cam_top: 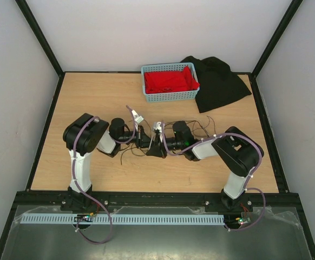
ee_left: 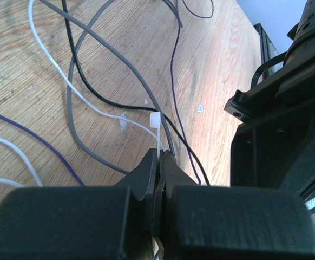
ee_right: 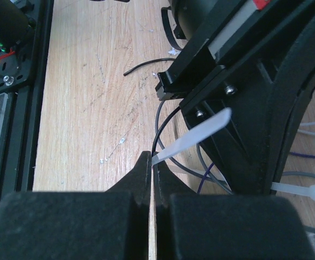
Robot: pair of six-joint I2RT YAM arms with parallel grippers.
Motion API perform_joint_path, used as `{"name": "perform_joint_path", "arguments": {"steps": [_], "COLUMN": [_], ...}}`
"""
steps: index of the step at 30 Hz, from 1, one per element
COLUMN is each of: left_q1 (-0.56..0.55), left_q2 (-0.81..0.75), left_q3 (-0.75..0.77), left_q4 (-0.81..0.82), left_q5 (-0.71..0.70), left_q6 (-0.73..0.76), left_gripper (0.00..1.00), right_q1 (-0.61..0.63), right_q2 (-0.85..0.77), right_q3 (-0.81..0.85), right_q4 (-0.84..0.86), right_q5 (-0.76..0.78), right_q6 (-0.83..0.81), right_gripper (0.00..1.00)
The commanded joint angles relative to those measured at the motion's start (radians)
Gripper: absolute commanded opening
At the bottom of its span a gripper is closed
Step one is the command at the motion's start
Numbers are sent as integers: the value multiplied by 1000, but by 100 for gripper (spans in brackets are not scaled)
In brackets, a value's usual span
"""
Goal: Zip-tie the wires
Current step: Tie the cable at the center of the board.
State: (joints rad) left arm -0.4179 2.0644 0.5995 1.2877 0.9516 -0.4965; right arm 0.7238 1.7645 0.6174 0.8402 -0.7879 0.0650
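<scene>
At mid-table [cam_top: 92,97] the two arms meet, and the wires [ee_left: 69,103] lie loose on the wood around and under both tools, with loops trailing to the right and to the near side.

The left gripper [ee_left: 158,157] has its fingers pressed together, pinching a white zip tie [ee_left: 155,120] just below its head. The head sits right at the fingertips. Black and white wires run through or under the head, and grey and purple ones cross close beside it; all then fan out to the far left.

The right gripper [ee_right: 152,162] is likewise closed, nipping the end of a pale strap [ee_right: 192,136] that slants up to the right. A black wire curves up just right of its tips, touching or almost touching the strap. Grey and purple wires lie further right, near a second tie [ee_right: 309,191]. I cannot tell whether strap and zip tie are one piece.

At the far edge stands a basket [cam_top: 171,96], with a black cloth [cam_top: 220,81] to its right.
</scene>
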Motion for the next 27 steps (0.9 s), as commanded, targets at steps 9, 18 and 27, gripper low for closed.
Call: {"name": "perform_joint_path", "arguments": {"steps": [9,18,27], "left_q1": [2,10,11], "left_q2": [-106,-108,-123], "left_q3": [-28,7,36], "left_q4": [34,35,41], "left_q5": [-81,-124,-145], "left_q6": [170,211,247], "left_gripper": [0,0,0], "right_q1": [-7,-7,-7], "right_q2": [56,37,44], "right_q3": [-21,-33,-48], "right_q4": [9,-12,-15], "right_q5": [-114,-136,-132], "right_q6": [74,54,47], "right_gripper": [3,6,9]}}
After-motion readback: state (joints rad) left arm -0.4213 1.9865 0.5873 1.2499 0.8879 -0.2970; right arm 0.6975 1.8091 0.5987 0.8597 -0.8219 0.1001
